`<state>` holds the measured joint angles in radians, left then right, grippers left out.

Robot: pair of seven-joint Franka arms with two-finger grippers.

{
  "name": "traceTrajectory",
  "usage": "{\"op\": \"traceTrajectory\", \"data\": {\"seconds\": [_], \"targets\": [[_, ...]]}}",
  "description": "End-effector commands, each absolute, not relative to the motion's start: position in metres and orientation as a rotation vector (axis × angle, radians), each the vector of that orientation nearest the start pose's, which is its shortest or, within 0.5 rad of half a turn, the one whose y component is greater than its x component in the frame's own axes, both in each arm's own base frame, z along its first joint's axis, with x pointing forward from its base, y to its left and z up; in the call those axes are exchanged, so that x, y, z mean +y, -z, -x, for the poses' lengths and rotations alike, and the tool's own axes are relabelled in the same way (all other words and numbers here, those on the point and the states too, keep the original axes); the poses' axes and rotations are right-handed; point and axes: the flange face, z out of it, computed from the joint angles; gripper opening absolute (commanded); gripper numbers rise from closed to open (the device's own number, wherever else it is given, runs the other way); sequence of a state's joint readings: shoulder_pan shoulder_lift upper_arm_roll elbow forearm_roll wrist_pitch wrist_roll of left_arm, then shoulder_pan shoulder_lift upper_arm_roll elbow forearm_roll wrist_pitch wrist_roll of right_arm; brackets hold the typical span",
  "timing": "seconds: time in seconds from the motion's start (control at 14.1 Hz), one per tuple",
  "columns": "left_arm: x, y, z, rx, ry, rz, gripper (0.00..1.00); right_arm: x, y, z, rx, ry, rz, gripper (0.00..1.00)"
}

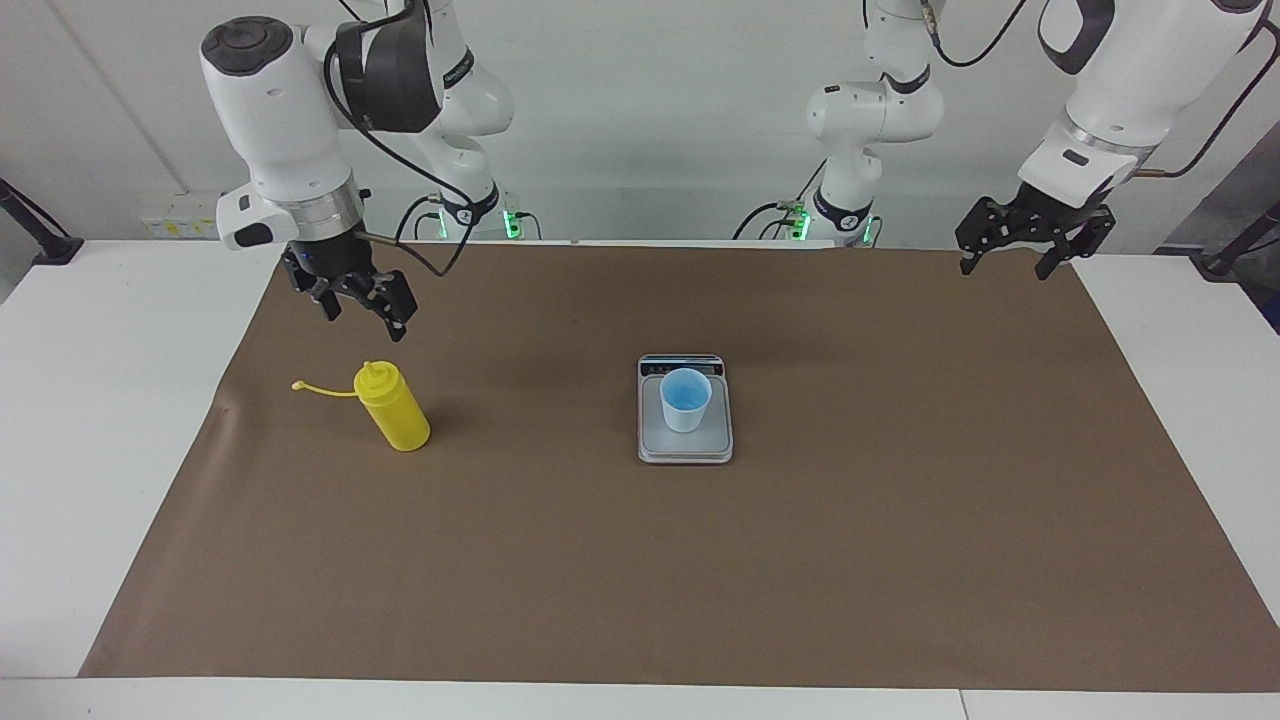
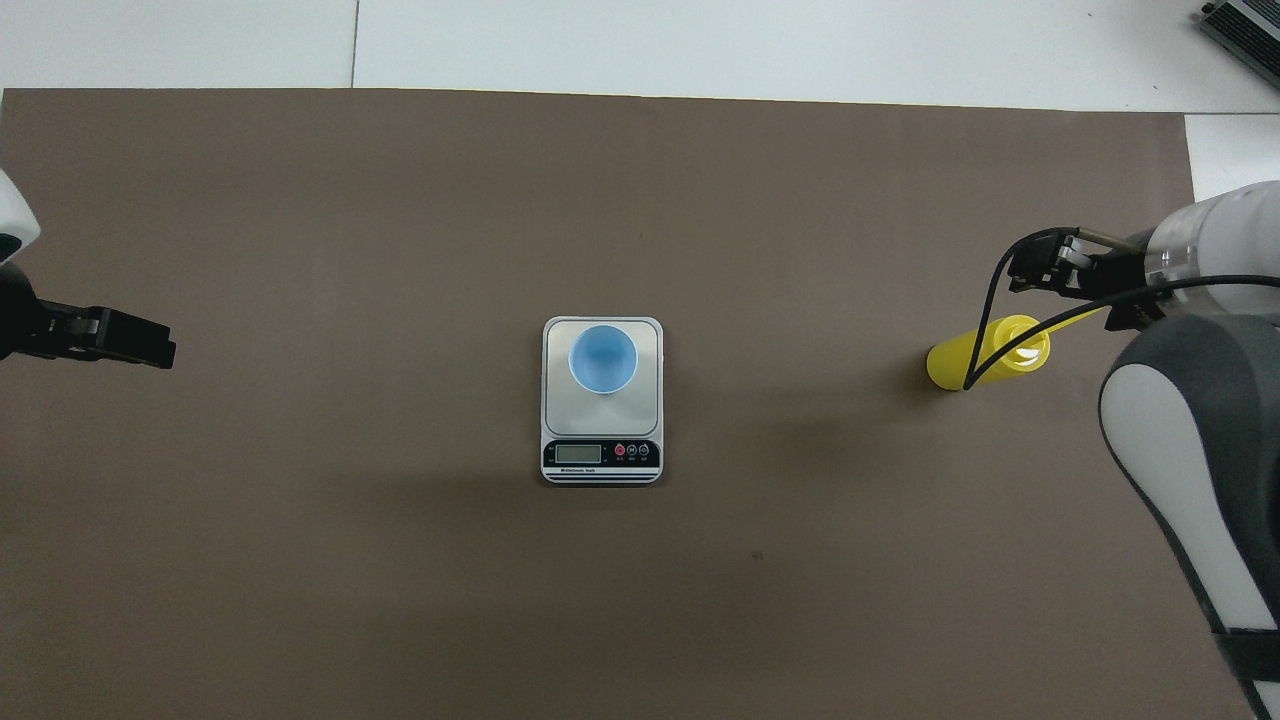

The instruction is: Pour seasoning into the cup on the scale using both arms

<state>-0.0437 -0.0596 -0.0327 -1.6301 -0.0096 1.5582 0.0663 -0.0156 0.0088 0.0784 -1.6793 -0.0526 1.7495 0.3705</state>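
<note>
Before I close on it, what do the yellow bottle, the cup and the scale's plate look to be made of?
The bottle looks like soft, opaque, glossy plastic, with a molded cone nozzle and a thin bendy cap strap. The cup looks like thin matte plastic, though coated paper is possible; its walls are pale, its inside deeper blue. The scale's plate is dull silver-grey, either brushed metal or painted plastic, above a glossy dark display strip.

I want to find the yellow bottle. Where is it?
The bottle stands on the brown mat toward the right arm's end of the table, level with the scale, with the right gripper above it.
</note>
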Motion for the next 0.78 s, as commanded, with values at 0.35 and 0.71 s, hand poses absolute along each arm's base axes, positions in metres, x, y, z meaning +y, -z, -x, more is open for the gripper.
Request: {"op": "traceTrajectory", "data": {"seconds": [0.35,0.71], "targets": [[-0.036,-0.625,-0.526,0.214,-0.041,3.139,1.0,0.022,-0.639,-0.553,0.27,0.018,3.134,1.0],[-0.035,-0.625,-0.525,0.214,-0.046,3.139,1.0,0.019,-0.616,-0.54,0.268,0.009,3.141,1.0]]}}
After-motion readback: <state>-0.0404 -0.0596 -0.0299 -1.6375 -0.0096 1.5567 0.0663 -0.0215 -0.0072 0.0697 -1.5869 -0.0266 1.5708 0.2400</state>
